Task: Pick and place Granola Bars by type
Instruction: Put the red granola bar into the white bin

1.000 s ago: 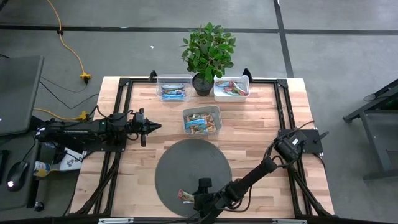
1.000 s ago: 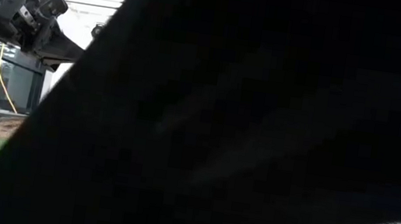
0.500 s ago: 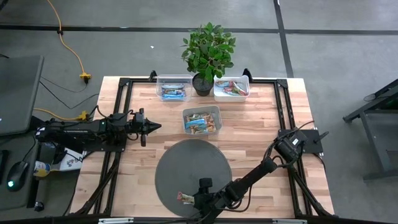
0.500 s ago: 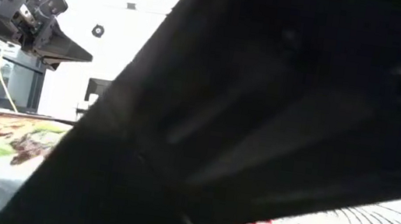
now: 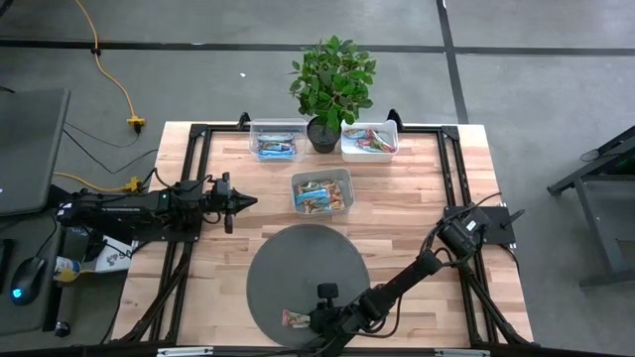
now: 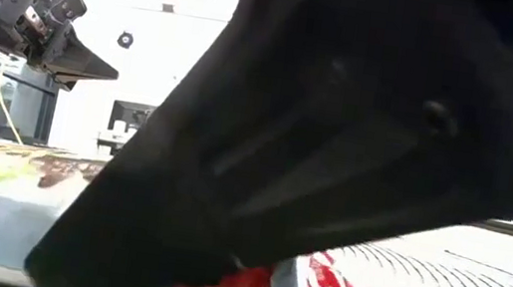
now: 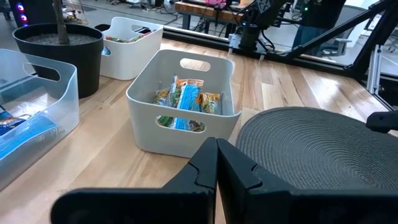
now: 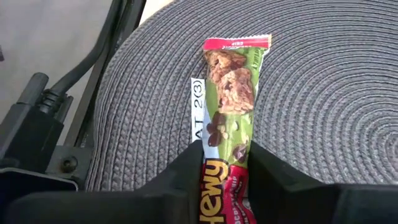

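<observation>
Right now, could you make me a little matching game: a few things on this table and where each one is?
Things:
1. red-and-green bar
2. potted plant
3. left gripper
4. bin of blue bars

Places:
A. far edge, between two bins
B. far-left bin spot
C. on the round grey mat, between the right gripper's fingers
D. hovering left of the mat, shut

Pairs: 1-C, 2-A, 3-D, 4-B
</observation>
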`<act>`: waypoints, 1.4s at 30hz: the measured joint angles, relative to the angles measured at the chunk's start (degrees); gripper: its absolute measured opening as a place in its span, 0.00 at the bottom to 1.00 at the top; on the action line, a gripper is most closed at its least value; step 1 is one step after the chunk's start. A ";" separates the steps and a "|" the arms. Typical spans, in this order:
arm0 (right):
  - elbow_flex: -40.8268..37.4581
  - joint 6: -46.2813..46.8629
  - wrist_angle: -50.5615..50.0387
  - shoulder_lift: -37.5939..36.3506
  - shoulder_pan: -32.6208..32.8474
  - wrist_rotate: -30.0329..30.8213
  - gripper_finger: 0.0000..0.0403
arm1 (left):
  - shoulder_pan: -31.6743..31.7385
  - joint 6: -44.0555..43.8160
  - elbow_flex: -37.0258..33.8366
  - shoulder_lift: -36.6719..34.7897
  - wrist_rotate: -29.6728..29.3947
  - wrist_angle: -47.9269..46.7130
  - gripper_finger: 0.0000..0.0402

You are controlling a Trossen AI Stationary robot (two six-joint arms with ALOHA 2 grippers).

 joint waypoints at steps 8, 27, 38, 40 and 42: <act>-0.11 -2.97 -0.19 -3.19 -1.20 2.10 0.18 | 0.01 0.00 0.00 0.01 0.04 -0.01 0.00; -0.09 -14.73 -1.67 -28.50 -8.48 7.16 0.18 | 0.01 0.00 0.00 0.00 0.11 0.00 0.00; 0.02 -24.44 -5.15 -43.79 -16.10 15.84 0.18 | 0.00 0.00 0.00 0.02 0.09 0.00 0.00; 0.02 -25.03 -8.10 -45.60 -17.53 18.68 0.18 | 0.01 0.00 0.00 0.00 0.09 0.00 0.00; 0.02 -24.91 -12.17 -47.25 -18.97 20.41 0.18 | 0.02 0.00 0.00 0.02 0.09 0.00 0.00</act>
